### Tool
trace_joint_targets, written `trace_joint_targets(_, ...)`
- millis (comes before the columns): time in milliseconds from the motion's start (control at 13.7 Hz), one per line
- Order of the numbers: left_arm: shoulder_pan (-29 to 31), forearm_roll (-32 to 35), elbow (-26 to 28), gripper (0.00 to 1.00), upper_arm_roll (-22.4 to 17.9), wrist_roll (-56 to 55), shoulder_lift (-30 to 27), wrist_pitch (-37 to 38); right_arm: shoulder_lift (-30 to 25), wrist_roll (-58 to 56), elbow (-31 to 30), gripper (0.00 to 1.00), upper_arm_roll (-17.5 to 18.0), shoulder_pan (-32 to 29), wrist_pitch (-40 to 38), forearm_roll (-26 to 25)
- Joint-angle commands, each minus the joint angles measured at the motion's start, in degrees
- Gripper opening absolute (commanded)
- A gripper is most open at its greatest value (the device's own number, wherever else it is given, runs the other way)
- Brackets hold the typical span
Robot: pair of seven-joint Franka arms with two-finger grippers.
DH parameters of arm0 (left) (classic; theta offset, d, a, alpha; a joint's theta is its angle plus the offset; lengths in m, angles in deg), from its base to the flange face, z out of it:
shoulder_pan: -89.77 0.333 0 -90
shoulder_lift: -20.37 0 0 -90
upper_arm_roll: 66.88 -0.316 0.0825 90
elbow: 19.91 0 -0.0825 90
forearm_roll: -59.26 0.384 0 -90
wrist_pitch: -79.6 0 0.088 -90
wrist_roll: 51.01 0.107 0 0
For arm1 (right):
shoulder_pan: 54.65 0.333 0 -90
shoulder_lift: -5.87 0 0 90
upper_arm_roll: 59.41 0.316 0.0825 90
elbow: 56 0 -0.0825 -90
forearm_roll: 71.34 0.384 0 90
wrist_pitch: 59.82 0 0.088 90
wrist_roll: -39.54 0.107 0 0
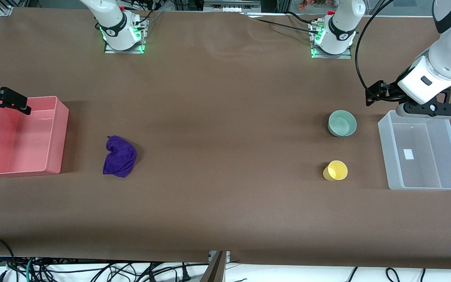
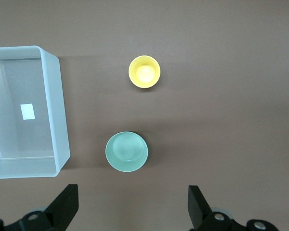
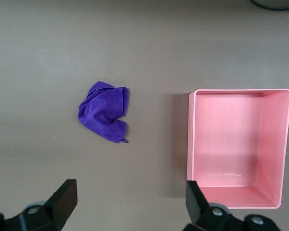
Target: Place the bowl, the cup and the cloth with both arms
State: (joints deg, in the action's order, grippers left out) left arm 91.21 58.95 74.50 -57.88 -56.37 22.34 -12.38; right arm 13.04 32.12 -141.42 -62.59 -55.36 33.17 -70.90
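Bowl (image 1: 342,123), cup (image 1: 335,170), cloth (image 1: 119,156) lie untouched; both end effectors hang open.

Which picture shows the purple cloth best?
The right wrist view: the purple cloth appears large, from above, folds clear, beside the pink bin. The front view shows it smaller. The left wrist view misses it.

Open brown table (image 1: 225,117) through the middle, blocked only by pink bin (image 1: 59,133) and cloth (image 1: 119,156) toward the right arm's edge, and bowl (image 1: 342,123), cup (image 1: 335,170), clear bin (image 1: 386,152) toward the left arm's edge.
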Motion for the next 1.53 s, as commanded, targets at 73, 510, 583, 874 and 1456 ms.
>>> trace_joint_targets(73, 0.32, -0.83, -1.68, 1.00, 0.05, 0.17, 1.72, 0.57, 0.04, -0.14, 0.26, 1.00, 0.02, -0.26, 0.18, 0.53)
trace_joint_targets(510, 0.32, -0.13, -1.68, 1.00, 0.05, 0.08, 5.67, -5.48, 0.22, -0.14, 0.26, 1.00, -0.07, -0.26, 0.18, 0.53)
trace_joint_targets(583, 0.24, -0.13, -1.68, 1.00, 0.05, 0.08, 6.29, -6.54, 0.22, -0.14, 0.26, 1.00, -0.07, -0.26, 0.18, 0.45)
trace_joint_targets(874, 0.23, -0.21, 1.03, 1.00, 0.32, 0.17, 6.99, -5.07, 0.48, -0.32, 0.17, 1.00, -0.16, -0.35, 0.18, 0.62)
trace_joint_targets(1456, 1.29, 0.05, 25.96, 1.00, 0.41, 5.17, 0.24, -17.23, 3.82, -0.05, -0.18, 1.00, 0.10, -0.08, 3.60, 1.41)
